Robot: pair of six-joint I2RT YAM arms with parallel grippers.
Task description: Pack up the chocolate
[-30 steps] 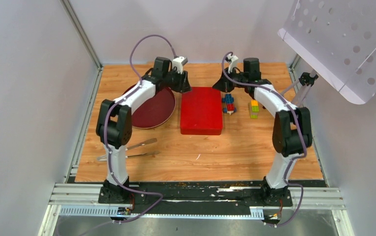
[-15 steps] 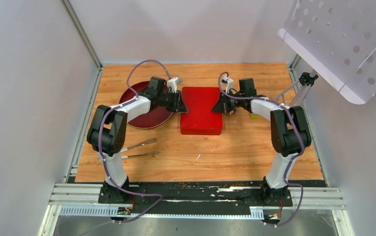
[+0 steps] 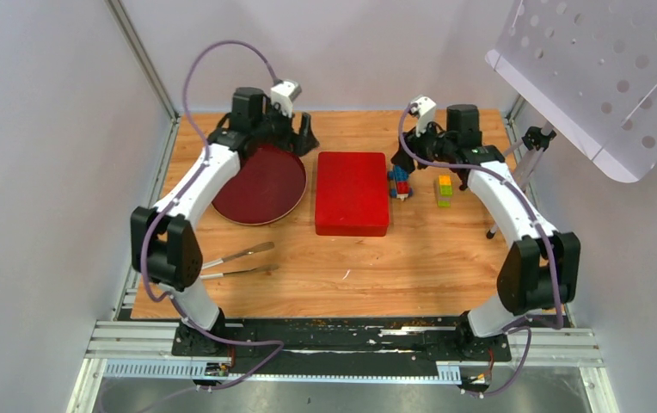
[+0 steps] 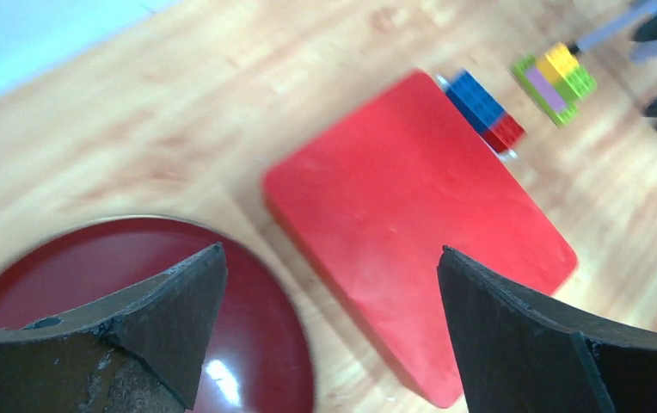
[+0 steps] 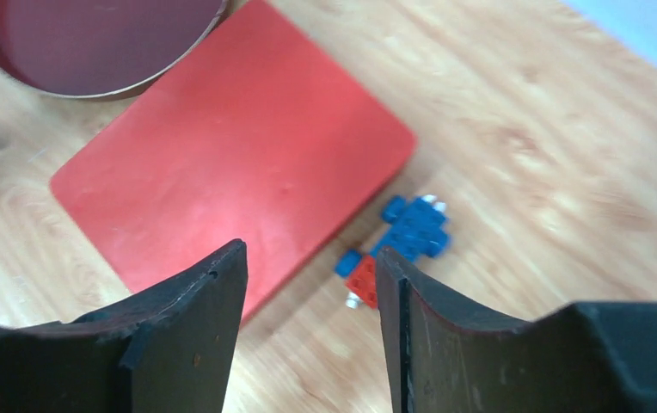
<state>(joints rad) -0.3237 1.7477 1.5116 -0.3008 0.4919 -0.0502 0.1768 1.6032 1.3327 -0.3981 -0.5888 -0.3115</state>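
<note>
Top external view is showing both jaws hanging open and empty at upper centre, flanking the red box [image 3: 352, 193] mid-frame; no chocolate is showing, and drawing the arms further back is probably coming next.

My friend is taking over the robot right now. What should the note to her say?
Left gripper: open, empty, raised over the gap between the dark red plate and the red box.
Right gripper: open, empty, raised near the blue-and-red blocks by the box's right side.
Chocolate: none shows in any view. The plate is bare and the box looks shut, so its inside is hidden.
Tongs lie in front of the plate, away from both grippers.
Done: cannot tell.
Left: probably just drawing the arms back.
</note>
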